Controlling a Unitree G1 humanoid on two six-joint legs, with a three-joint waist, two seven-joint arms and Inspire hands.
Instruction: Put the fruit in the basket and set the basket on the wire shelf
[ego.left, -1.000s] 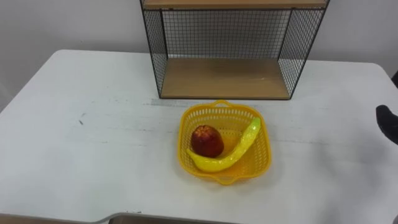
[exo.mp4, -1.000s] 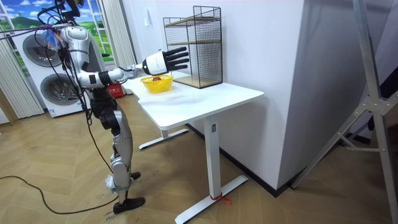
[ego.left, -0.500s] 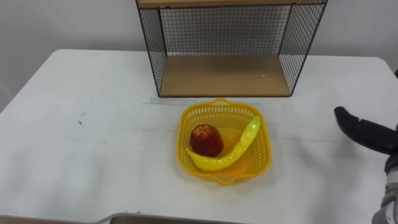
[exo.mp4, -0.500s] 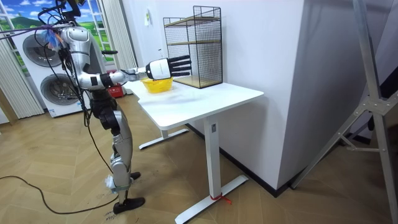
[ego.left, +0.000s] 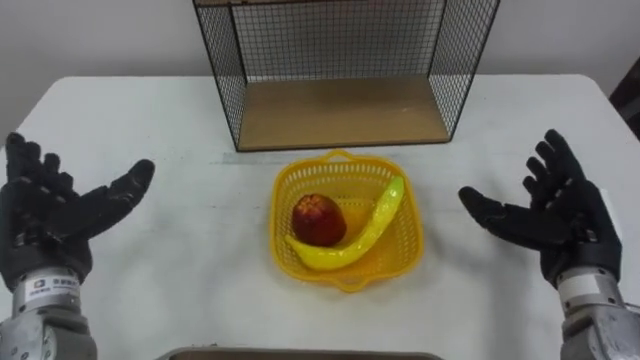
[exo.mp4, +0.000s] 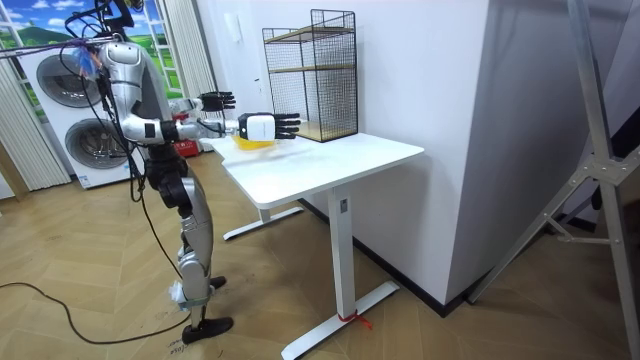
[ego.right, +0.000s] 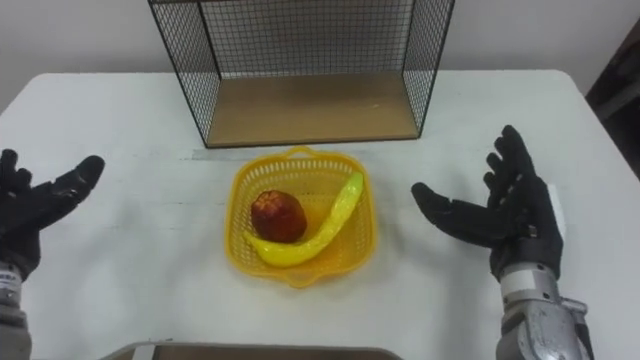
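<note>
On the white table (ego.left: 150, 120), left eye view: a yellow lattice basket (ego.left: 411, 238) is set before the wire shelf (ego.left: 340, 112), red apple (ego.left: 318, 219) and curved banana (ego.left: 368, 227) inside. The left hand (ego.left: 45, 215) and right hand (ego.left: 560, 220) are held spread, empty, flanking it; earlier only the right showed. Right eye view: left hand cut off. Room view: basket half hidden.

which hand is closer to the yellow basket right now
Right. The right hand is open just right of the basket; the left hand is open farther off on its left.
</note>
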